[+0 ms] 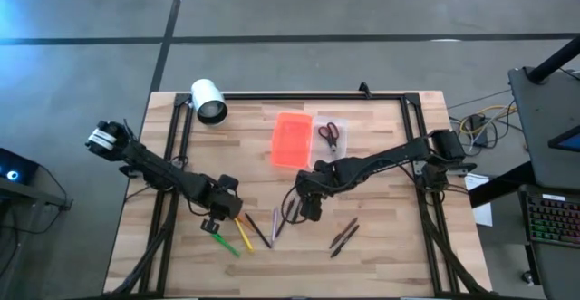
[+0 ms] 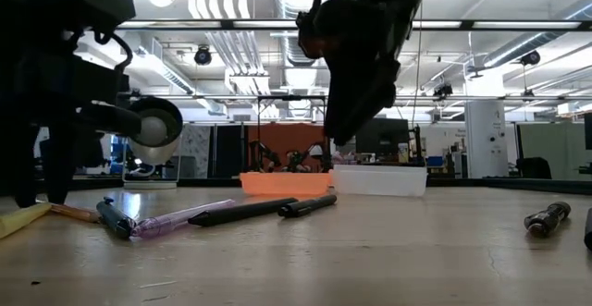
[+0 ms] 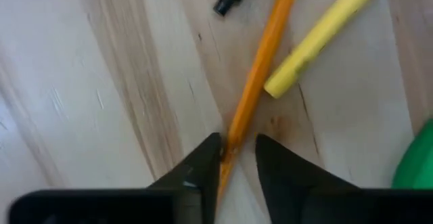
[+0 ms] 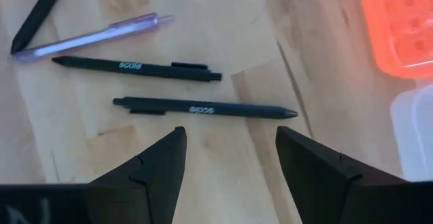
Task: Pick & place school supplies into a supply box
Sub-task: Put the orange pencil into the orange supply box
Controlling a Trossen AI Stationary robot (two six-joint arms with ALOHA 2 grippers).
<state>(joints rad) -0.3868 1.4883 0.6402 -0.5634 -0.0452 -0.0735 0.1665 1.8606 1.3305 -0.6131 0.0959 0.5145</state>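
Observation:
The supplies lie on the wooden table: a green pen [image 1: 225,243], a yellow pen [image 3: 325,34], an orange pencil [image 3: 260,68], a purple pen [image 4: 95,38], five dark pens [image 4: 203,107] and red-handled scissors [image 1: 328,135] near the far edge. The box's orange lid [image 1: 292,139] lies flat with the clear tray [image 2: 379,178] beside it. My left gripper [image 3: 238,143] is down at the table, narrowly open, with one finger on each side of the orange pencil's end. My right gripper [image 4: 230,132] hangs partly open above two of the dark pens, touching nothing. My left gripper comes from above, pointing down, and straddles the orange pencil near its end [image 3: 231,141]. One fingertip [image 3: 211,153] lies against the pencil's side, while the other stands a little off it. The pencil lies flat on the table.
A white cylinder [image 1: 208,101] lies at the table's far left corner. Two of the dark pens [image 1: 344,235] lie toward the near right. A black frame [image 1: 290,96] runs along the table's far edge. Bare wood shows on the near left and far right.

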